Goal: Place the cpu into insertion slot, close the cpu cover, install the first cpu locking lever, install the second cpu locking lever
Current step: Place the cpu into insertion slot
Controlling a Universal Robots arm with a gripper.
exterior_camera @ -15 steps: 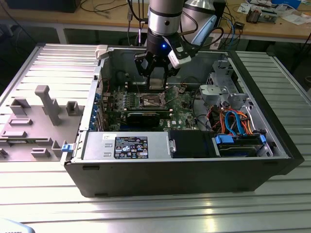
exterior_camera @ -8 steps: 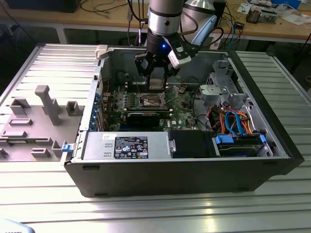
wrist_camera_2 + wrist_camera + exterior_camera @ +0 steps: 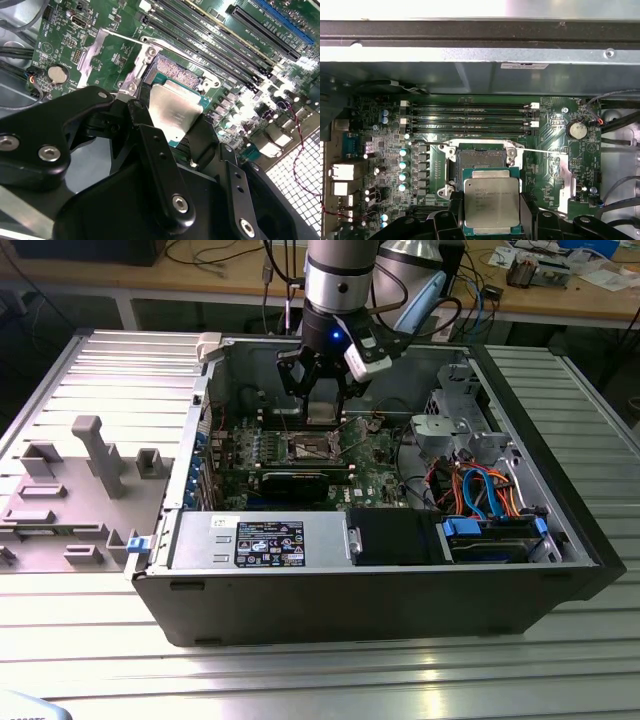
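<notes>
One step in hand: seating the cpu (image 3: 487,202) in the insertion slot (image 3: 480,162)
Jaws: gripper (image 3: 489,216) clamped on the chip's opposite edges
Position: chip above the slot, apparently off-centre; cpu cover (image 3: 87,60) open alongside
Care advised: centre squarely; keep level; avoid dragging across contacts

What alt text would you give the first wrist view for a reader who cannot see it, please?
The black gripper holds the flat, square, silvery-topped cpu close to the open, dark-centred square insertion slot on the green motherboard, with long black memory slots beyond.
</notes>
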